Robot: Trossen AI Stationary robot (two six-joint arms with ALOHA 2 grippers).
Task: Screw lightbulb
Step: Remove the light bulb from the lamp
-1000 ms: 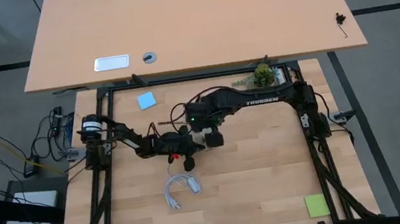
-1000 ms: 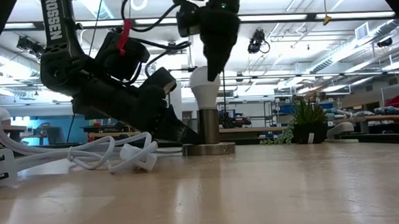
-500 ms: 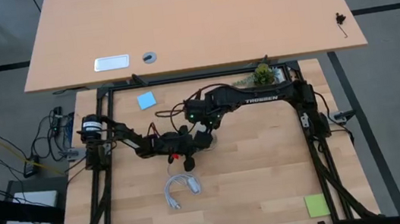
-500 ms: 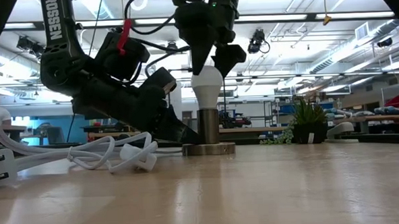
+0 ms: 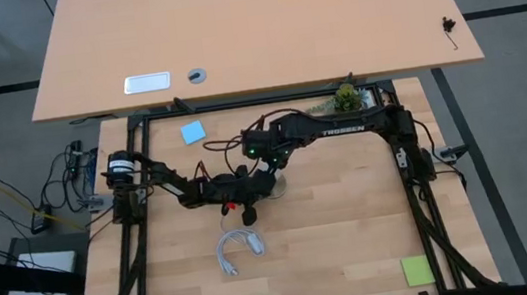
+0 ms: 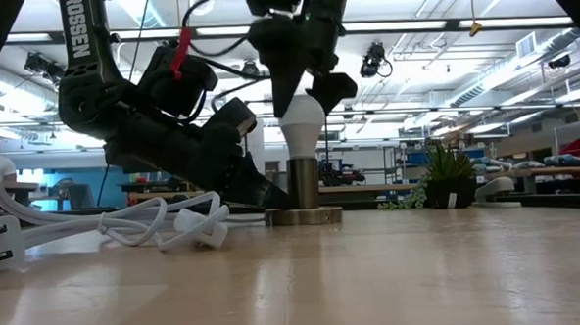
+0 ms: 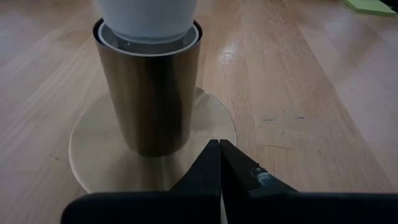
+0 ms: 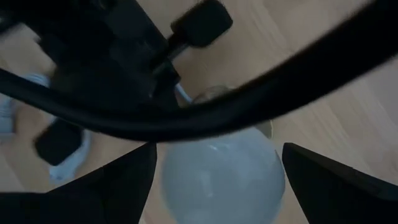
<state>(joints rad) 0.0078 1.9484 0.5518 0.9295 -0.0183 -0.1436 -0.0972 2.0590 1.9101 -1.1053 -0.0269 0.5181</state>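
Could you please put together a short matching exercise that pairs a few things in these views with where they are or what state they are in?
Things:
1. lightbulb
2. left end effector
3. right end effector
4. green sticky note

States or places:
A. fingers pressed together at the socket base's edge
B. near a table corner, far from both arms
C. standing upright in the metal socket
D. fingers spread on either side of the bulb's top

Pairs: 1-C, 2-A, 3-D, 4-B
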